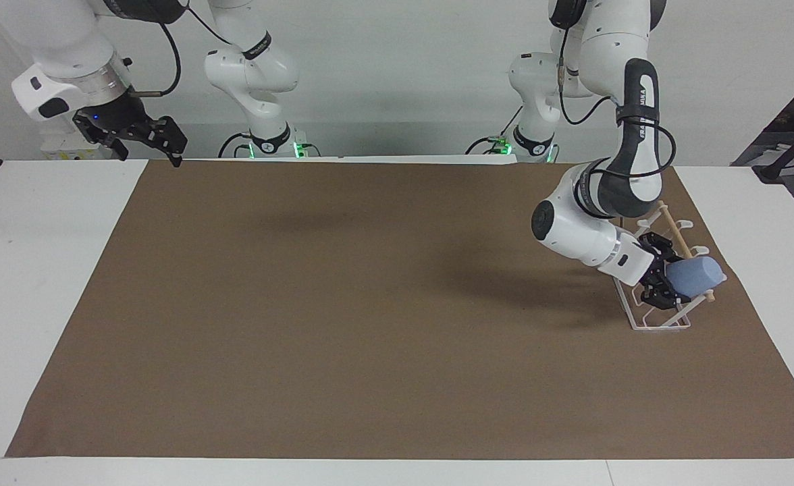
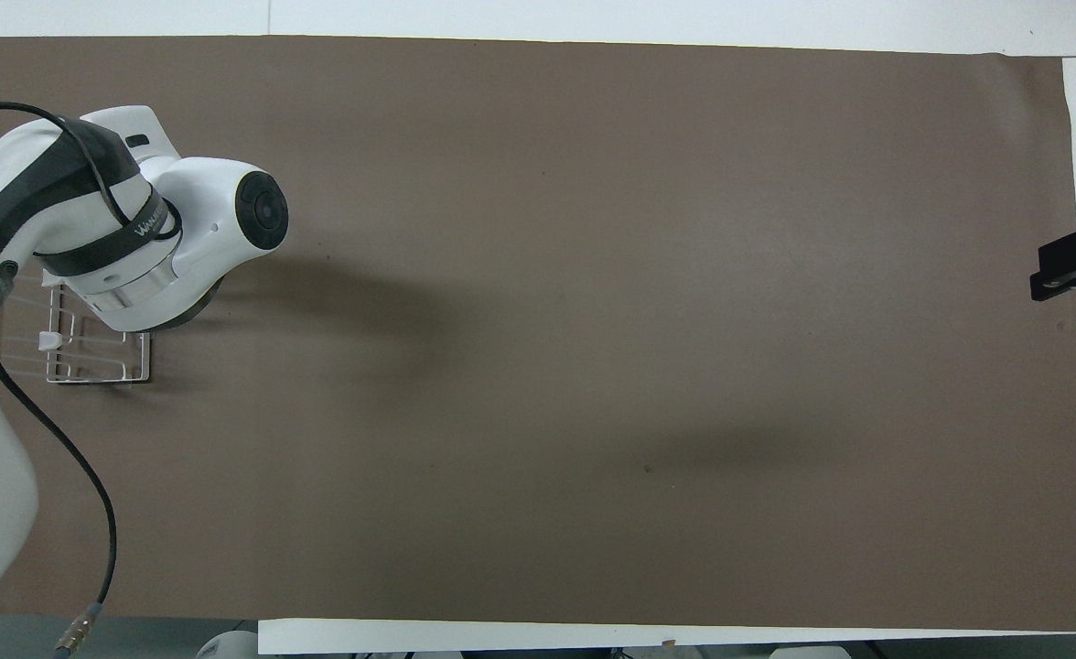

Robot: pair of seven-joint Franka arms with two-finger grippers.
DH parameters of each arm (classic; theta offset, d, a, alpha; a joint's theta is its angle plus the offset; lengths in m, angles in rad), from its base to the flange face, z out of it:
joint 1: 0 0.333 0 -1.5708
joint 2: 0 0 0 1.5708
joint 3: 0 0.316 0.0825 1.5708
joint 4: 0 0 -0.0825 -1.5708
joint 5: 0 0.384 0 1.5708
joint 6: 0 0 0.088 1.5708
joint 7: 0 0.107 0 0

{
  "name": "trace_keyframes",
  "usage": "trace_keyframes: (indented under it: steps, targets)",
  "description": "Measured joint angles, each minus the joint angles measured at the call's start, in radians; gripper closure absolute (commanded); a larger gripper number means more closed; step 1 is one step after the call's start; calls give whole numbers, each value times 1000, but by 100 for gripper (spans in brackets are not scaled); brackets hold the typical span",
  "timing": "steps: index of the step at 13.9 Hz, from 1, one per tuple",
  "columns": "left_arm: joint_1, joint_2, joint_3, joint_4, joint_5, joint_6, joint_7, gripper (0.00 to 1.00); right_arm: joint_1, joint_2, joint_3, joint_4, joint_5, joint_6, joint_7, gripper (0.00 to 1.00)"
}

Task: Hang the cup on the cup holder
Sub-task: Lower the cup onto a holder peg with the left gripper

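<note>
The light-blue cup (image 1: pixel 697 275) is tilted on its side, up against the white wire cup holder (image 1: pixel 660 328) just over the end of its wooden rod (image 1: pixel 672 228). My left gripper (image 1: pixel 671 282) is shut on the cup's end nearest the middle of the table, low over the rack's prongs. In the overhead view my left arm covers most of the cup holder (image 2: pixel 99 378) and hides the gripper and most of the cup. My right gripper (image 1: pixel 147 143) is open and empty, and waits raised over the table's edge at the right arm's end; it also shows in the overhead view (image 2: pixel 1073 270).
A brown paper sheet (image 1: pixel 343 304) covers most of the white table (image 1: pixel 39 256). The cup holder stands close to the sheet's edge at the left arm's end. A black cable (image 2: pixel 90 494) hangs from the left arm.
</note>
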Motion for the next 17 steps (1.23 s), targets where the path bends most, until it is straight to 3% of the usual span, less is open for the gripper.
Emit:
trace_keyframes:
  steps: [3,5,6,7,8,17]
  targets:
    - [15,5,0,0,12,27,0,59,0,0,0,0,0,0,0,0]
    - [22,5,0,-1,12,46,0,51,0,0,0,0,0,0,0,0]
    - [24,5,0,-2,12,51,0,43,0,0,0,0,0,0,0,0]
    - [24,5,0,-3,12,55,0,26,0,0,0,0,0,0,0,0]
    - [24,5,0,-3,12,55,0,0,0,0,0,0,0,0,0,0]
    - [48,4,0,14,-3,53,45,0,0,0,0,0,0,0,0,0]
